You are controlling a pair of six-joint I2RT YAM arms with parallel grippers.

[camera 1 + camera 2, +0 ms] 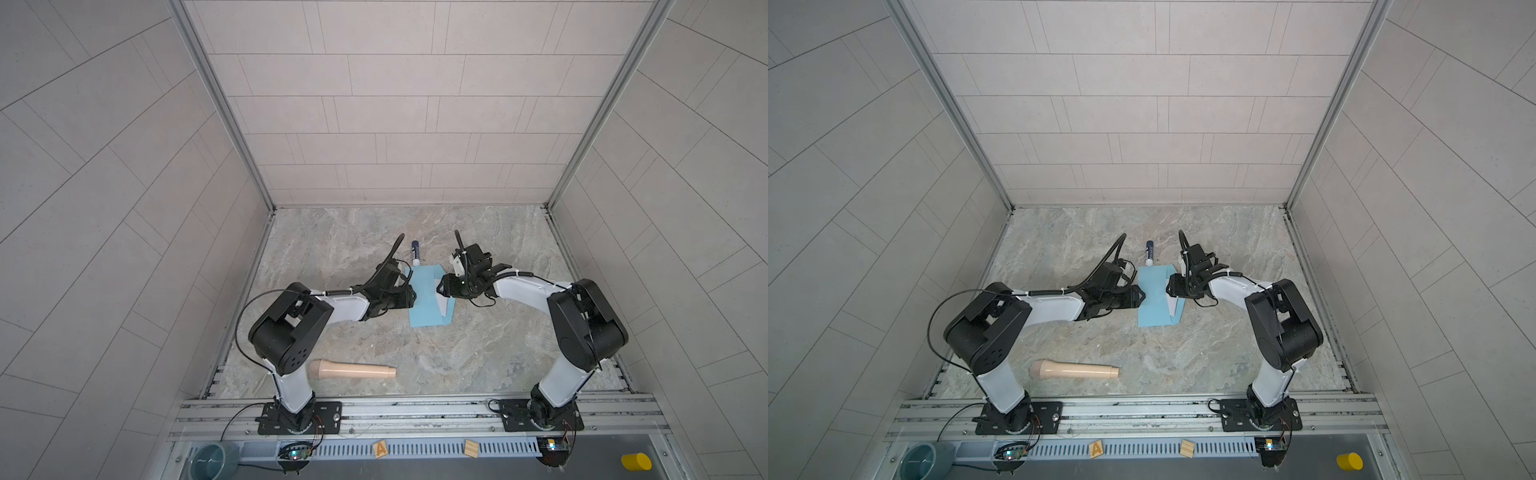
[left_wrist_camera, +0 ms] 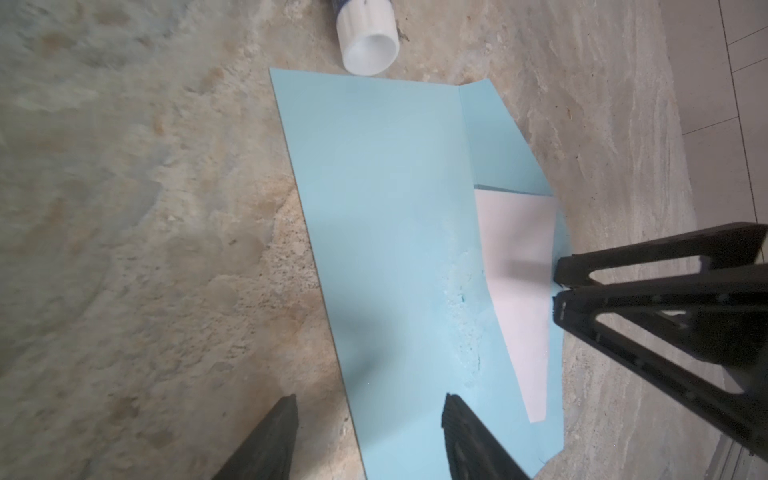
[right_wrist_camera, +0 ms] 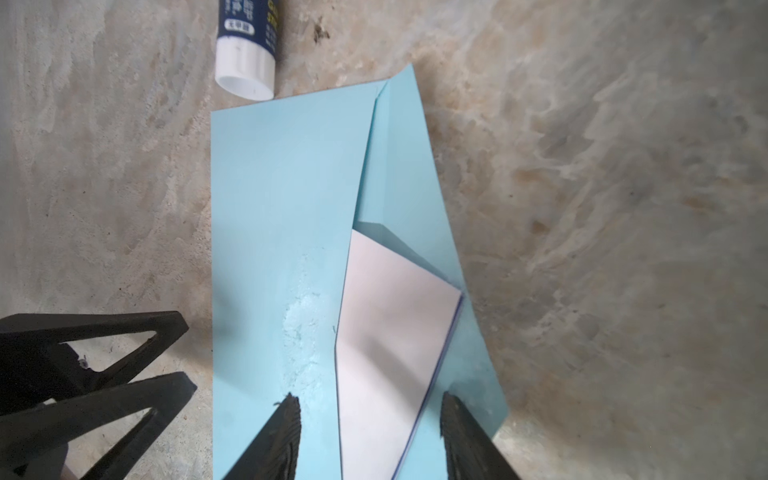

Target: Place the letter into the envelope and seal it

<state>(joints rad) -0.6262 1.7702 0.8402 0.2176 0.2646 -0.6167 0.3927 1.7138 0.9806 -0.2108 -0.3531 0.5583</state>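
The light blue envelope (image 1: pixel 424 309) (image 1: pixel 1152 309) lies flat on the marble table, and a rough whitish smear (image 2: pixel 461 307) (image 3: pixel 303 332) marks its face. The white letter (image 3: pixel 390 353) (image 2: pixel 519 291) shows partly between the envelope's body and its unfolded flap (image 3: pixel 409 178). My left gripper (image 1: pixel 409 293) (image 2: pixel 370 399) is open at the envelope's left edge, with one finger over the envelope and the other over the table. Open too, my right gripper (image 1: pixel 440 289) (image 3: pixel 372 398) is at the flap side, its fingers on either side of the letter's exposed part.
A blue and white glue stick (image 1: pixel 415 253) (image 3: pixel 247 54) lies just beyond the envelope's far end. Near the front left of the table lies a beige microphone-shaped object (image 1: pixel 351 369). Below the rail are a bowl (image 1: pixel 214 459), two wooden blocks (image 1: pixel 380 449) and a yellow cylinder (image 1: pixel 636 461).
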